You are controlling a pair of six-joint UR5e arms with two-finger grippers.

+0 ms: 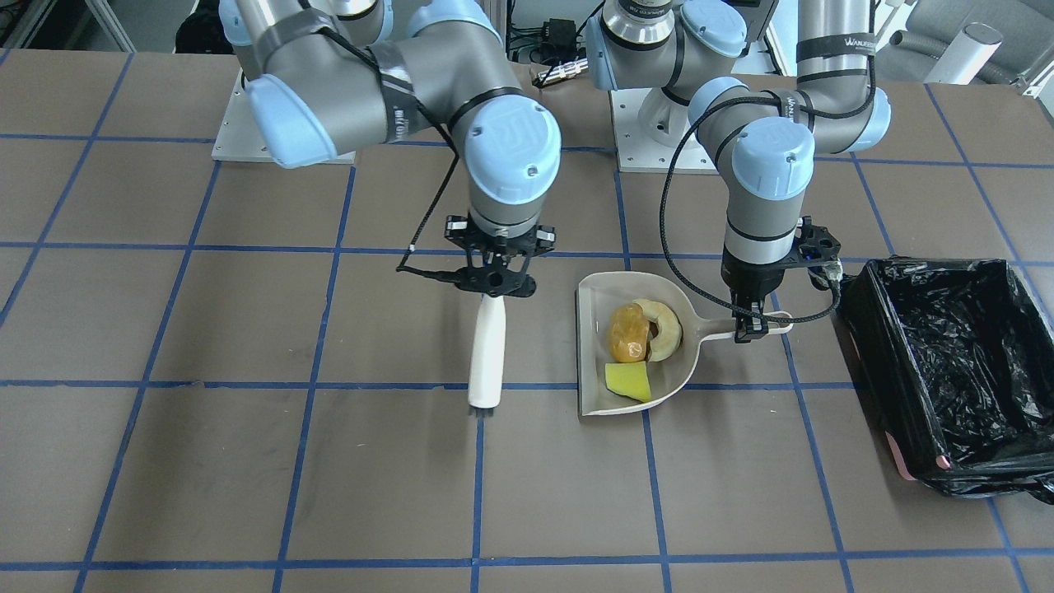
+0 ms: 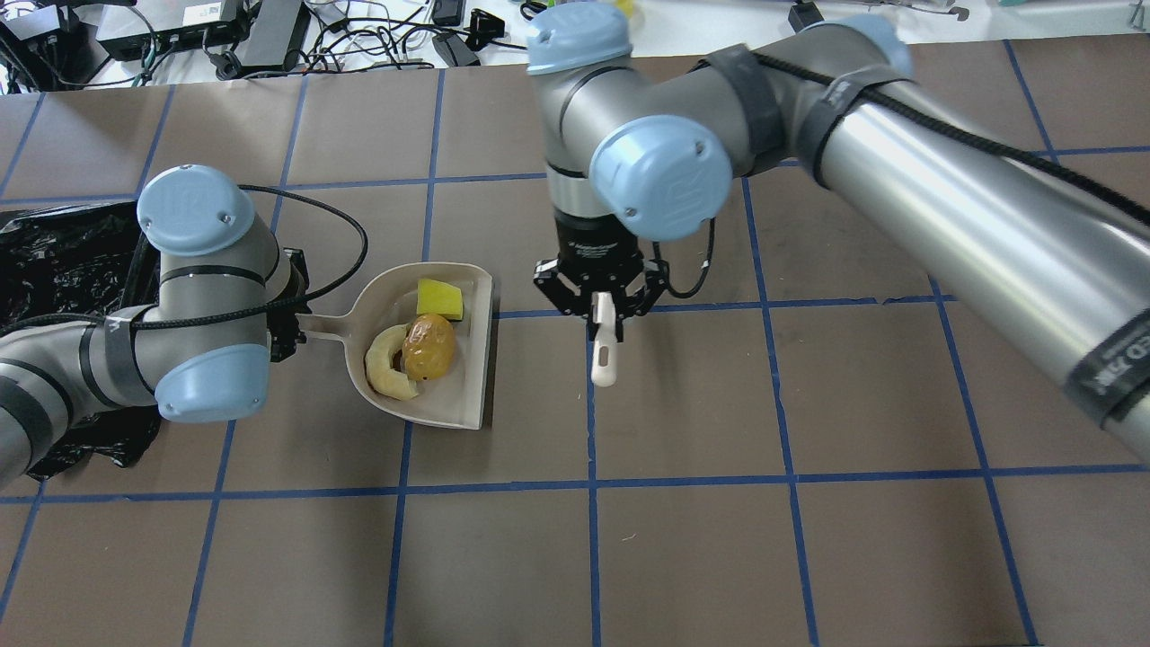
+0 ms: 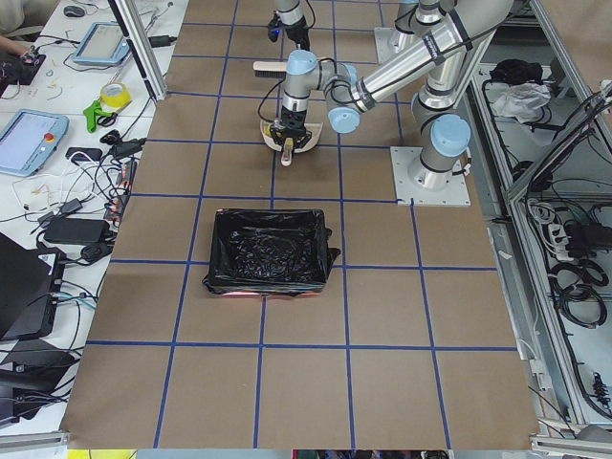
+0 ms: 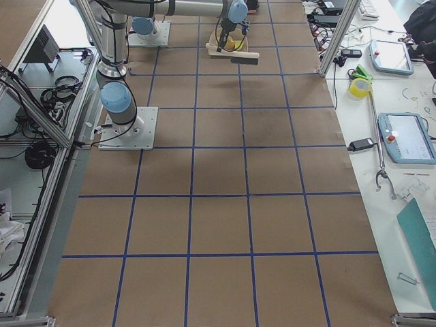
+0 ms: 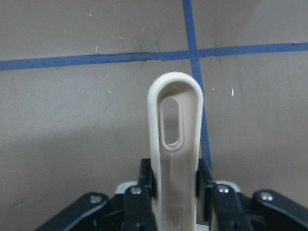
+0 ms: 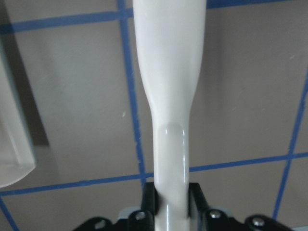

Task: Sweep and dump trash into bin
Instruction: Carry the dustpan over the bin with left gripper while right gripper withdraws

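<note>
Table (image 1: 247,461): flat brown matte surface, divided into squares by blue tape lines (image 1: 477,494).

Right arm (image 1: 510,148) and left arm (image 1: 770,165): grey metal tube sections with smooth pale-blue joint caps and black cables strapped along them. Both wrists point down at the table.

Bin (image 1: 963,362): rectangular box on the table at the robot's left. It is lined with crinkly, glossy black plastic film, and a pink rim (image 1: 902,461) is exposed at one corner. No trash is seen inside.

Dustpan (image 1: 597,354): smooth beige plastic with a flat floor, a raised curved back wall and a straight open lip. Its narrow handle ends in a rounded tip with an oblong slot. It lies between the brush and the bin, near the bin. Whether it rests on the table or is lifted cannot be told.

Brush (image 1: 487,346): glossy white moulded handle, waisted and then widening, with dark bristles (image 1: 482,408) at the far end.

Left claw (image 1: 751,328): black, clenched on the dustpan handle, with fingers (image 5: 146,183) pressed to both sides of it.

Right claw (image 1: 492,284): black, clenched on the brush handle, with fingers (image 6: 148,197) flanking it.

Trash: all three pieces lie inside the dustpan.
- Cream crescent (image 1: 665,328): pale, matte, curved, against the back wall.
- Amber blob (image 1: 628,333): orange, lumpy, glossy, nested in the crescent's curve and touching it.
- Yellow wedge (image 1: 627,381): sponge-like with flat faces, just beside the blob near a side wall.
</note>
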